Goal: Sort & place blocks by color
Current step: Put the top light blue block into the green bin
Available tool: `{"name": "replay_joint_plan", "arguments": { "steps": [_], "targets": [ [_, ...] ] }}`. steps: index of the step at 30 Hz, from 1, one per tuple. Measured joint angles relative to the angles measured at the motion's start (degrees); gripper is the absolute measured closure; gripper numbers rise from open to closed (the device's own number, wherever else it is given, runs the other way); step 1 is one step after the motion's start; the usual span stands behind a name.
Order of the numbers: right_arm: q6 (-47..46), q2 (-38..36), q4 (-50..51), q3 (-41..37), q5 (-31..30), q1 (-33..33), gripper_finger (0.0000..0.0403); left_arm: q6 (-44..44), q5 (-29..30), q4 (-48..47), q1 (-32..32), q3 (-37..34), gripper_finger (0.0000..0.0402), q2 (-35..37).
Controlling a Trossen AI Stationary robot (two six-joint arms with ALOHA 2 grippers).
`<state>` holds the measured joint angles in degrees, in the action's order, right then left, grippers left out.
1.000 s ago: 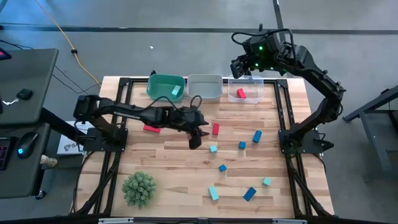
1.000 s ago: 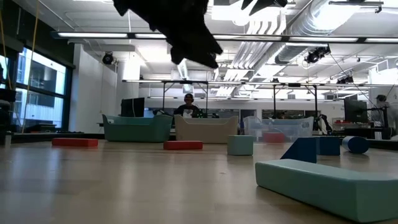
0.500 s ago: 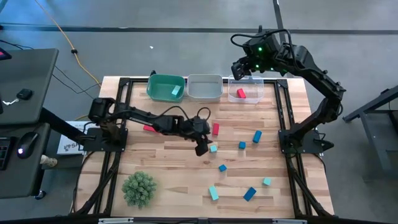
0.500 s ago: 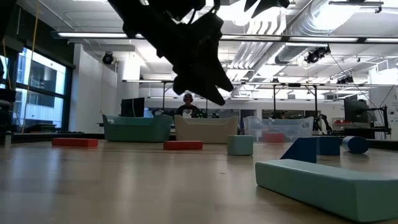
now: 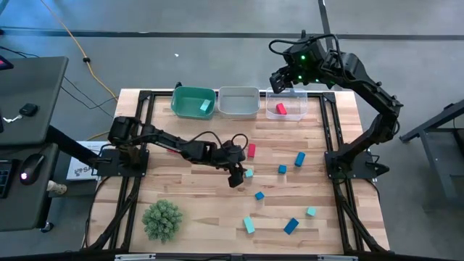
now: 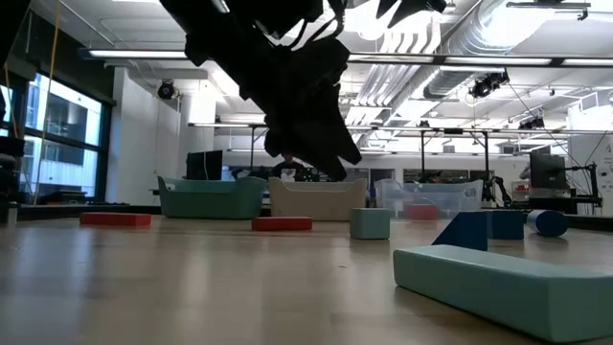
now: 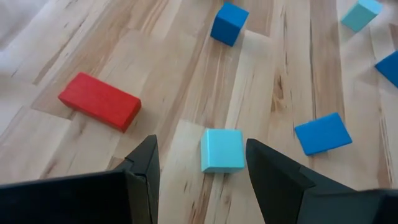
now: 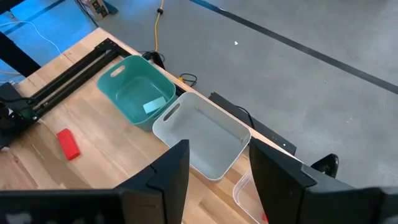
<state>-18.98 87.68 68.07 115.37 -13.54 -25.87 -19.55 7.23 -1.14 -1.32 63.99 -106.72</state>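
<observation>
We read the table (image 5: 188,185) L to R from the high view.

Far L, near edge: green spiky ball (image 5: 162,220). Back edge: teal bin (image 5: 193,101) w/ one teal block (image 5: 206,106) inside, then white bin (image 5: 238,101), then clear bin (image 5: 286,106) w/ a red block (image 5: 280,109) in it.

Left arm reaches across table centre. Left gripper (image 5: 236,176) is above the wood, fingers spread apart, nothing between them. In the left wrist view a teal cube (image 7: 222,150) lies on the wood in the gap between the fingers, not touched; high view puts the same cube (image 5: 249,173) just beside the gripper. Red bar (image 5: 251,150) lies near it, toward the bins. A second red bar (image 6: 115,218) shows at L in the low view.

R of centre, loose blocks on the table: blue cube (image 5: 282,169), blue bar (image 5: 299,159), blue block (image 5: 259,196), teal bar (image 5: 249,225), blue bar (image 5: 291,226), teal cube (image 5: 311,212).

Right gripper (image 5: 279,80) hangs over the back edge near the clear bin, fingers apart, holding nothing.
</observation>
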Motion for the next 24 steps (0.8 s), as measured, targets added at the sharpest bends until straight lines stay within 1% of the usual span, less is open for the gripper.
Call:
{"name": "replay_joint_plan", "arguments": {
  "steps": [5,10,17,21,24],
  "targets": [
    [0.0,0.0,0.0,0.0,0.0,0.0,0.0245,-1.4,-0.5,-0.3,0.0,0.0,0.0241,-1.8],
    [0.0,0.0,0.0,0.0,0.0,0.0,0.0245,-3.3,-1.0,2.0,0.6,-0.1,0.0241,-4.1],
    [0.0,0.0,0.3,0.0,0.0,0.0,0.0245,-2.9,-0.4,3.2,1.7,0.0,0.0241,-4.9],
    [0.0,0.0,0.3,0.0,0.0,0.0,0.0245,-2.8,-0.3,5.6,2.1,0.0,0.0241,-6.4],
    [0.0,0.0,0.3,0.0,0.0,0.0,0.0245,-2.8,-0.2,5.5,2.2,0.0,0.0241,-7.3]
  ]
}}
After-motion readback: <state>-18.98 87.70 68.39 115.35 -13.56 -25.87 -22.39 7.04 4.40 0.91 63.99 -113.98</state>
